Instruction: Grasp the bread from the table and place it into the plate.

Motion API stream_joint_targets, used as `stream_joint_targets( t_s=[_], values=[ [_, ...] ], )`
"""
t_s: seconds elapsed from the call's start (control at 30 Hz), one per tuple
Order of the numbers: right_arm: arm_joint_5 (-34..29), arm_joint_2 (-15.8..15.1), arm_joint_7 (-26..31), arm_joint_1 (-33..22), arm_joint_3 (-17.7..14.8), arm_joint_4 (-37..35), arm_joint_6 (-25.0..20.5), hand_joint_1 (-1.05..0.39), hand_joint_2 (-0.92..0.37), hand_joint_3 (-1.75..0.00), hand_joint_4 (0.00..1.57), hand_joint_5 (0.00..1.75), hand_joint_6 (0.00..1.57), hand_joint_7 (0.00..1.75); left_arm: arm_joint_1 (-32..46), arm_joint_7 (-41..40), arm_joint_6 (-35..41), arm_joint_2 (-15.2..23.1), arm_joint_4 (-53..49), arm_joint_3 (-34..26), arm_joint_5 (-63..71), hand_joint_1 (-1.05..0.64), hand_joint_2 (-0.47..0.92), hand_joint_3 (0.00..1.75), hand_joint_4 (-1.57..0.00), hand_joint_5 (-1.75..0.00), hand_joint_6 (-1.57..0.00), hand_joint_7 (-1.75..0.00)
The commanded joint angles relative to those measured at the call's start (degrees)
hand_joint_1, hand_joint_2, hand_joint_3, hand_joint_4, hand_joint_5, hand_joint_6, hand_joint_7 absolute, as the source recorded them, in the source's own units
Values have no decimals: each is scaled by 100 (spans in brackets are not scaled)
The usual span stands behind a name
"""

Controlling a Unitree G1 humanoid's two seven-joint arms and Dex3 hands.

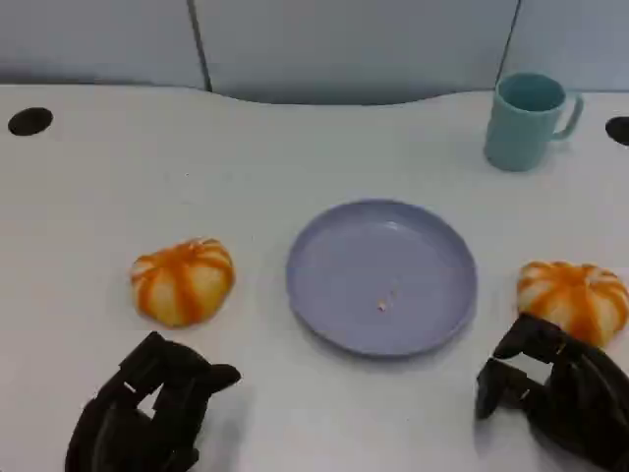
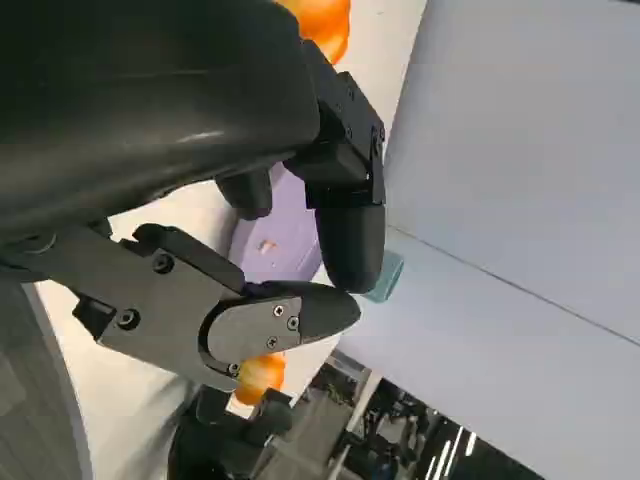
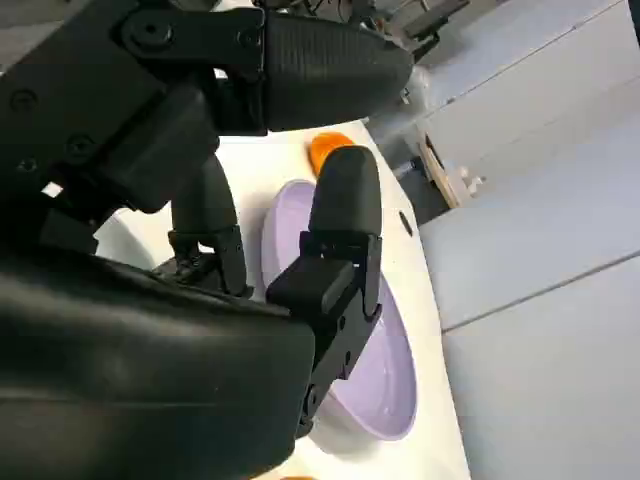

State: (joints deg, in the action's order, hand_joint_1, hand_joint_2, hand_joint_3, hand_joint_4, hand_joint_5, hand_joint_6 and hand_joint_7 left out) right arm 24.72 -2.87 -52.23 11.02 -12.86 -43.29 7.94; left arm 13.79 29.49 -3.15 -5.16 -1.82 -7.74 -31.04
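Note:
Two orange-and-white striped bread buns lie on the white table. The left bread (image 1: 183,281) is left of the empty purple plate (image 1: 393,241), and the right bread (image 1: 575,298) is right of it. My left hand (image 1: 147,408) hovers a little nearer than the left bread, fingers apart, holding nothing. My right hand (image 1: 560,393) sits just in front of the right bread, fingertips close to it, with nothing held. The left wrist view shows the plate (image 2: 275,245) past my fingers (image 2: 345,215). In the right wrist view, the plate (image 3: 385,370) and a bread (image 3: 330,150) lie beyond my fingers (image 3: 345,200).
A teal mug (image 1: 527,120) stands at the back right, well behind the plate. Black round holes (image 1: 29,121) sit near the table's far corners. A small crumb (image 1: 383,303) lies in the plate. Grey wall panels rise behind the table.

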Motion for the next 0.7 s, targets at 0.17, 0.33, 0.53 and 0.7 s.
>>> stream_joint_targets(
  t_s=[0.17, 0.33, 0.53, 0.7],
  values=[
    [-75, -57, 92, -133, 2, -119, -31, -41, -46, -100, 70, 156, 68, 120, 4, -13, -49, 86, -27, -35, 49, -42, 67, 64, -53, -166, -46, -152],
    [-60, -49, 67, -141, -9, -114, -22, -38, -47, -101, 69, 156, 66, 121, -1, 24, -70, 77, -50, -36, 42, -41, 67, 67, -52, -167, -47, -151],
    [-83, -29, 163, -153, 18, -72, -112, -41, -46, -98, 71, 155, 68, 120, -16, -8, -42, 97, -19, -73, 12, -43, 64, 67, -54, -166, -48, -151],
    [-85, 0, 149, -138, 27, -92, -118, -41, -46, -99, 69, 156, 68, 119, -98, 56, -124, 167, -33, -129, 14, -44, 66, 66, -52, -165, -46, -151]
  ],
)
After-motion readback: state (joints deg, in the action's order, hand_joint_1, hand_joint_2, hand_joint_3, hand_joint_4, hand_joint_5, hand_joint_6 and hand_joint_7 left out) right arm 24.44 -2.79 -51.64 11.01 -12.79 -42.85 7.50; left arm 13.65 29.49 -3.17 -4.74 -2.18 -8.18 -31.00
